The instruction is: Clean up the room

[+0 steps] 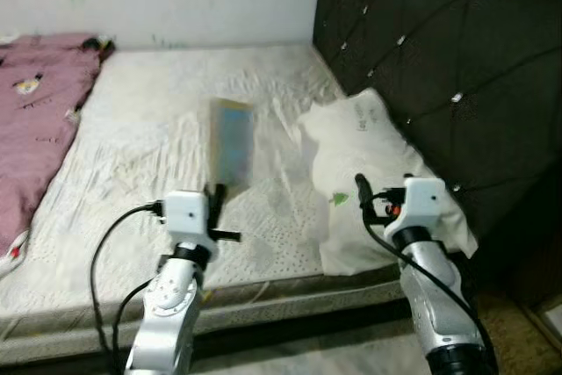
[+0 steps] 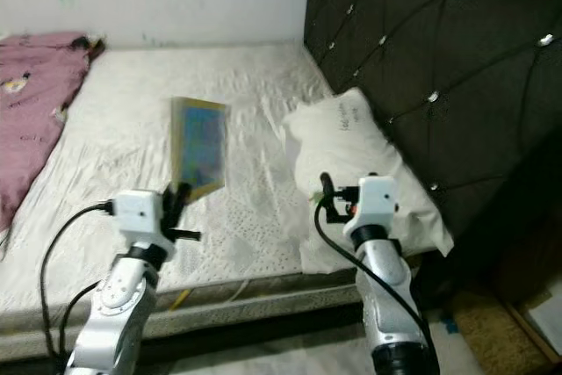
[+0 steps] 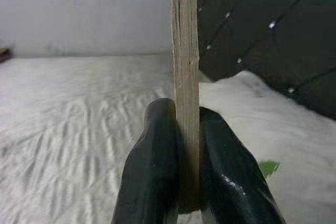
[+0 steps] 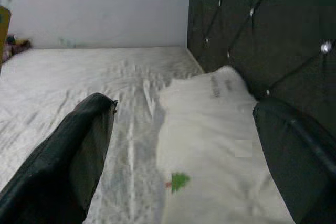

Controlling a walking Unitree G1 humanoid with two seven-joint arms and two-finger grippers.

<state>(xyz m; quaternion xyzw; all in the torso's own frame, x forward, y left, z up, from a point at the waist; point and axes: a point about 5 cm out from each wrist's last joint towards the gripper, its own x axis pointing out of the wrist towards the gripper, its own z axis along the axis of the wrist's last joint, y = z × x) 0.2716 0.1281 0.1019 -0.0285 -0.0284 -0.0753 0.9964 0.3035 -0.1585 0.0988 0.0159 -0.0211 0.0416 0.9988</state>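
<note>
Two grippers reach out over a bed (image 1: 132, 129) in the head views: the left gripper (image 1: 214, 195) pinches the lower edge of a book (image 1: 232, 142) that stands upright above its fingers, lifted off the white sheet, while the right gripper (image 1: 362, 192) hovers empty just in front of a white pillow (image 1: 369, 155) lying against the dark padded headboard (image 1: 439, 50). A pink blanket (image 1: 35, 103) lies well off to the left gripper's outer side. From the left wrist, both black fingers (image 3: 152, 182) press flat on either face of the book's edge, which rises straight between them. From the right wrist, that gripper's fingers (image 4: 79, 156) are spread wide with nothing between them, the pillow just beyond. Since the hold is only on the bottom edge, carrying the book slowly and keeping it vertical should stop it tipping or slipping out; the free gripper could steady its upper part if it begins to lean.
</note>
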